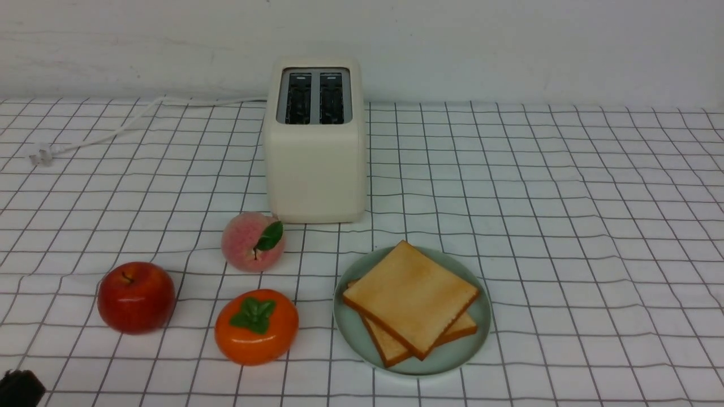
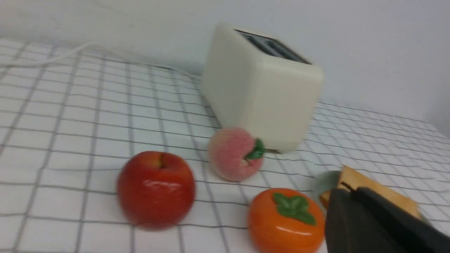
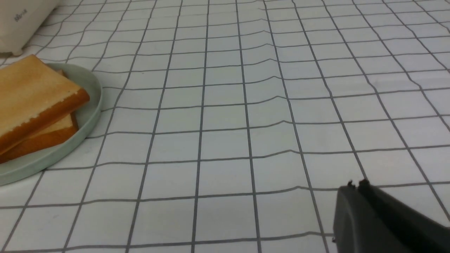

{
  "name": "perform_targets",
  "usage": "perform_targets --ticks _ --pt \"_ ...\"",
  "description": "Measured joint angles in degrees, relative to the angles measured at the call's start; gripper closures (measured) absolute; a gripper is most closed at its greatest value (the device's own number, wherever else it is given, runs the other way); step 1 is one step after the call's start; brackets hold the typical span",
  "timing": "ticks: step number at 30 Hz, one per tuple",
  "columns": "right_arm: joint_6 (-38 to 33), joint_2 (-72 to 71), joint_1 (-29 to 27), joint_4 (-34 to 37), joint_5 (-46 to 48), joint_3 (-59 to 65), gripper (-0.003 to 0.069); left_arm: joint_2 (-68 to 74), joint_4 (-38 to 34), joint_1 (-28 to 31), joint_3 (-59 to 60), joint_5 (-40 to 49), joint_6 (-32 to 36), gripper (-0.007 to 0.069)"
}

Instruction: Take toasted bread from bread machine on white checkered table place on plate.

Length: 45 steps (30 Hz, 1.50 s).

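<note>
Two slices of toasted bread (image 1: 411, 294) lie stacked on the mint-green plate (image 1: 485, 325), in front of the bread machine (image 1: 314, 169). The cream-white bread machine stands at the back middle of the white checkered table (image 1: 565, 226); both its dark slots look empty. My left gripper (image 2: 348, 189) is shut and empty, held near the table's front left; a dark bit of it shows in the front view (image 1: 20, 389). My right gripper (image 3: 355, 185) is shut and empty over bare cloth, well to the right of the plate (image 3: 89, 105) and the toast (image 3: 35, 95).
A red apple (image 1: 136, 297), a pink peach (image 1: 253, 241) and an orange persimmon (image 1: 257, 326) sit left of the plate. The bread machine's white cord and plug (image 1: 42, 154) trail off to the back left. A white wall bounds the table at the back.
</note>
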Motion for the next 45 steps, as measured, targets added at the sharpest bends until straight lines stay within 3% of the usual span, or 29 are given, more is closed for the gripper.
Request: perform_targets --ticks 6,9,14,45 --pt "0.00 0.00 0.00 0.00 0.00 0.00 0.0662 0.00 -0.35 9.08 3.18 1.69 -0.05 0.0638" --pt "0.00 0.00 0.00 0.00 0.06 0.00 0.0662 0.00 -0.16 11.88 3.24 8.99 -0.05 0.0638" --pt "0.00 0.00 0.00 0.00 0.06 0.00 0.0662 0.00 -0.35 12.09 3.36 12.72 -0.10 0.0638" --pt "0.00 0.00 0.00 0.06 0.06 0.00 0.0637 0.00 -0.35 12.13 3.36 13.04 -0.22 0.0638"
